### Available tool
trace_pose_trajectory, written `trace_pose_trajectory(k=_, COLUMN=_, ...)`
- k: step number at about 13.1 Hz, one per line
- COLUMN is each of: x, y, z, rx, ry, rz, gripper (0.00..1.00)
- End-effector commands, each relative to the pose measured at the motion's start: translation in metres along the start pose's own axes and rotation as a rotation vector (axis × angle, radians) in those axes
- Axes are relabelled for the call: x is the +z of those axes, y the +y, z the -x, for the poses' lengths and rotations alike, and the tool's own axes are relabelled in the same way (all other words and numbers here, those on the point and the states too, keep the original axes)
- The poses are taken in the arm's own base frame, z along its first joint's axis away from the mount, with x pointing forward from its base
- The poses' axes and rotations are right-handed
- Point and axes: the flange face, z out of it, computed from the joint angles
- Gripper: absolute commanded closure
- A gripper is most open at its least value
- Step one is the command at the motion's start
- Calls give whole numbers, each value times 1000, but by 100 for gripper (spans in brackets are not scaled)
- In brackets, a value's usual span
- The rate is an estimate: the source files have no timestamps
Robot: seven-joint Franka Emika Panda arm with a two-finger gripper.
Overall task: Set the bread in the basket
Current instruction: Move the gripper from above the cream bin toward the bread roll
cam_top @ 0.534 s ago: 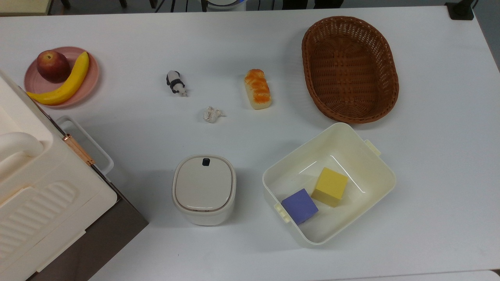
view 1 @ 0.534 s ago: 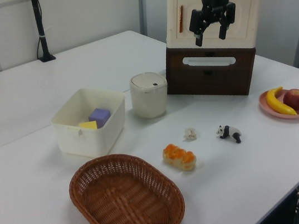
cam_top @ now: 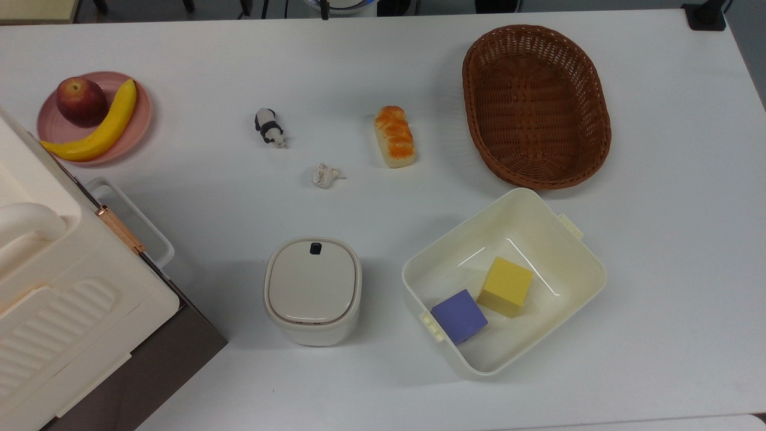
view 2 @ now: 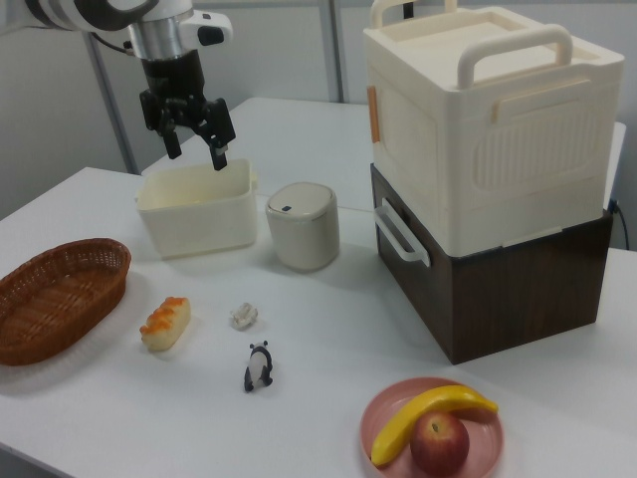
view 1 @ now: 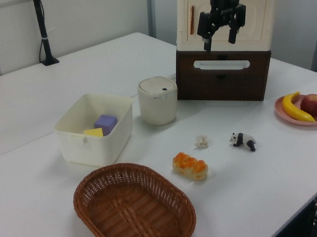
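White arm segments, silver wrist, black pincer (view 2: pixel 194 151), two fingers

this looks like a robotics lab: a plain white table (cam_top: pixel 658 239) laid out with toy props like a panda figure (cam_top: pixel 268 127) and fake fruit on a pink plate (cam_top: pixel 137 129), a black stand (view 1: pixel 43 31) clamped at its edge, and bare partition walls behind.

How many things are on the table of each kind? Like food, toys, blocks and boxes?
Food: 3 (bread, apple, banana)
Toy animals: 1 (panda)
Blocks: 2 (yellow block, purple block)
Containers: 4 (basket, bin, lidded pot, stacked case)
Plates: 1 (pink plate)
Paper balls: 1 (paper ball)
Total: 12
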Motion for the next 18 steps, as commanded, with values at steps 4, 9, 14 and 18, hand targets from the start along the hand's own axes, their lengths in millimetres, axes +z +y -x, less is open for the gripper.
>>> trace_pose_trajectory(k=4, x=26, y=-27, z=-3, rx=-38, ry=-50, rz=-6, gripper=0)
trace_pose_trajectory(k=9, x=48, y=-55, z=-6, rx=-52, ry=-30, rz=3, gripper=0)
trace_pose_trajectory(k=14, x=70, y=-86, z=2, rx=-53, ry=39, rz=-3, gripper=0)
trace_pose_trajectory(k=18, x=71, y=-86, z=2, rx=-53, ry=33, rz=-3, gripper=0)
